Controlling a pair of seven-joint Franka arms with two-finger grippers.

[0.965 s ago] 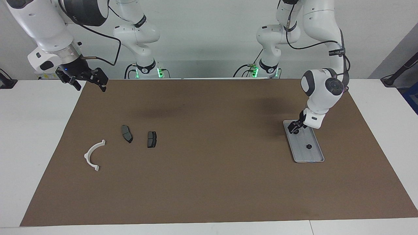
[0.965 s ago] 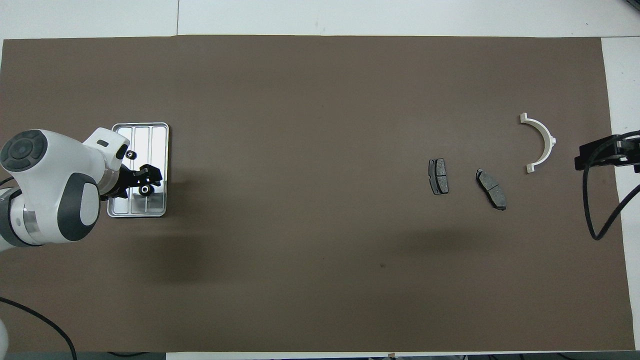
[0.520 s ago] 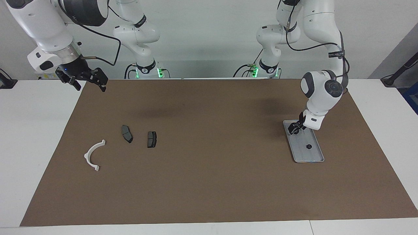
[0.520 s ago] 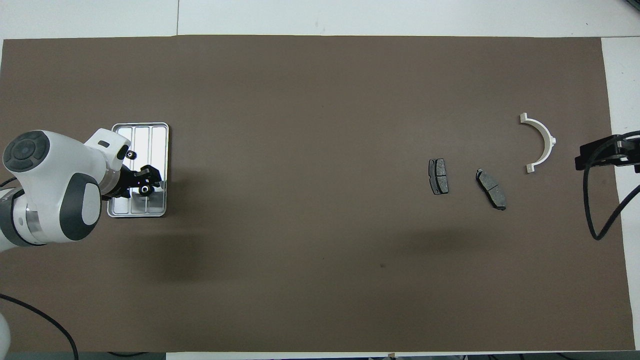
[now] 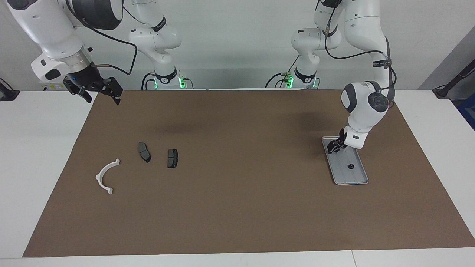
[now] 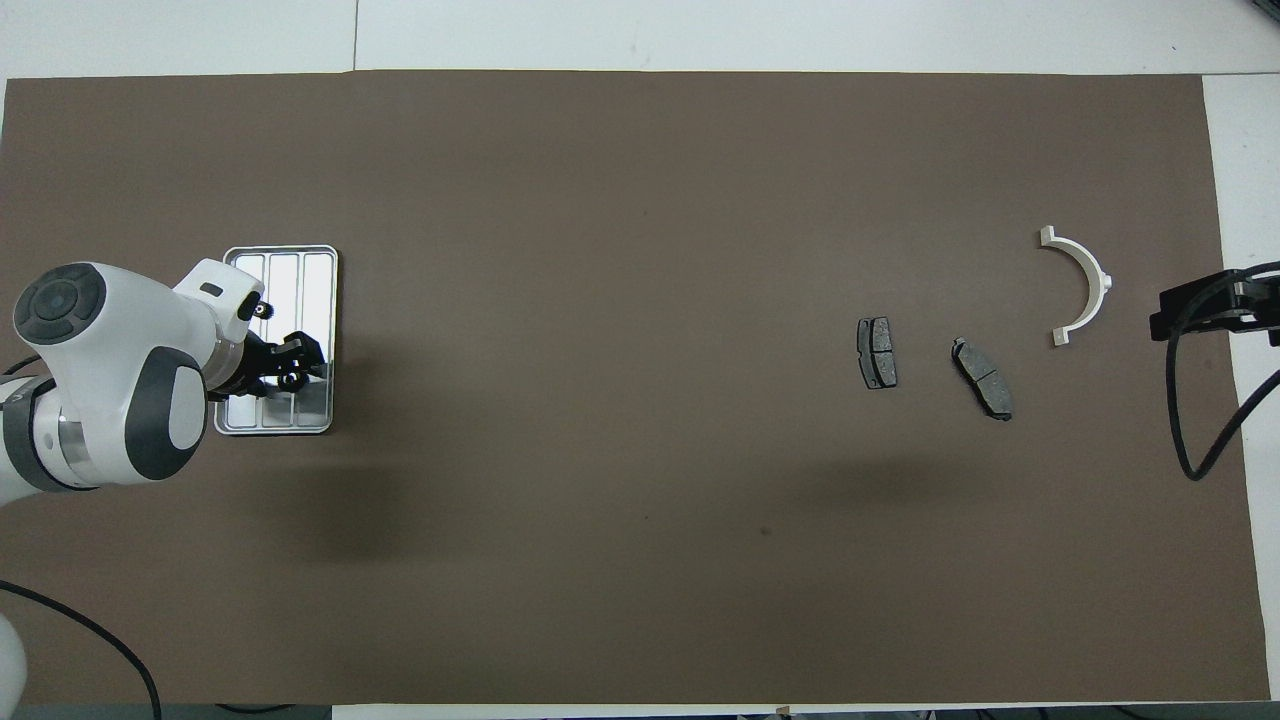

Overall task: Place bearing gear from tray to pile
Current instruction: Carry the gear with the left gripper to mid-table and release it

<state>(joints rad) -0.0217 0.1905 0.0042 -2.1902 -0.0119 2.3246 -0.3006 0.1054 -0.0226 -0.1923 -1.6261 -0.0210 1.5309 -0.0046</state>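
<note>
The silver ribbed tray lies on the brown mat toward the left arm's end. One small black bearing gear rests in it. My left gripper is down in the tray's end nearer the robots, right at a second bearing gear; whether it grips that gear I cannot tell. The pile lies toward the right arm's end: a white bracket and two dark brake pads. My right gripper waits open above the mat's edge there.
The brown mat covers most of the white table. A wide bare stretch of mat separates the tray from the pile. The right arm's black cable hangs over the mat's edge near the bracket.
The left arm's wrist has shifted slightly over the tray, with its gripper staying at the gear. The right arm and the pile have not moved.
</note>
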